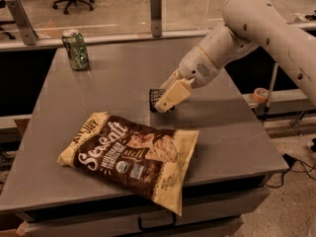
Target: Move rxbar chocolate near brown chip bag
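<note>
The brown chip bag (129,158) lies flat on the front of the grey table (113,78), dark brown with cream ends and white script. The rxbar chocolate (156,95), a small black wrapper, stands on edge on the table between my gripper's opening fingers, a short way behind the bag's right end. The gripper's cream fingers (172,95) cover most of the bar; only its left part shows. The white arm reaches in from the upper right.
A green can (76,50) stands at the back left of the table. A glass barrier with metal posts (156,13) runs along the far edge. A roll of tape (259,95) sits on a ledge to the right. Office chairs stand beyond.
</note>
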You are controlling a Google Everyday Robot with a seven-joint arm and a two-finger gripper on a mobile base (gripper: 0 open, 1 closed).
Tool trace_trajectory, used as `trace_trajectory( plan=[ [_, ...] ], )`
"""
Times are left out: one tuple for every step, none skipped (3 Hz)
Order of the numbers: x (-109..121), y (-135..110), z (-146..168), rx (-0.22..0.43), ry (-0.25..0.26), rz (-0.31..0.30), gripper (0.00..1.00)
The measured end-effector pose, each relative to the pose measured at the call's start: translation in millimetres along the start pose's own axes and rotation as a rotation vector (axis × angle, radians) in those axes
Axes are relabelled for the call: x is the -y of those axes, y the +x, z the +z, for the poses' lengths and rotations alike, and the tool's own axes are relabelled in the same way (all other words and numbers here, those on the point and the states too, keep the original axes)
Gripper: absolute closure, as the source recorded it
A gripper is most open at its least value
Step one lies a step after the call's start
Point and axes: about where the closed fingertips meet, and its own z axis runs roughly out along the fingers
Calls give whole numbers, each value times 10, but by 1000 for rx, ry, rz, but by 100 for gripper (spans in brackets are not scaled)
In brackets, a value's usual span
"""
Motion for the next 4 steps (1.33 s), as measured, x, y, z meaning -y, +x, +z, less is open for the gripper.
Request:
trace_trajectory(
  plan=[
    [-53,-7,43,-1,-19,6,36],
    [-83,-3,56,-2,-26,14,13],
    [-21,-2,-1,-2,2,15,0],
    [207,-8,-206,-3,92,1,0]
  ],
)
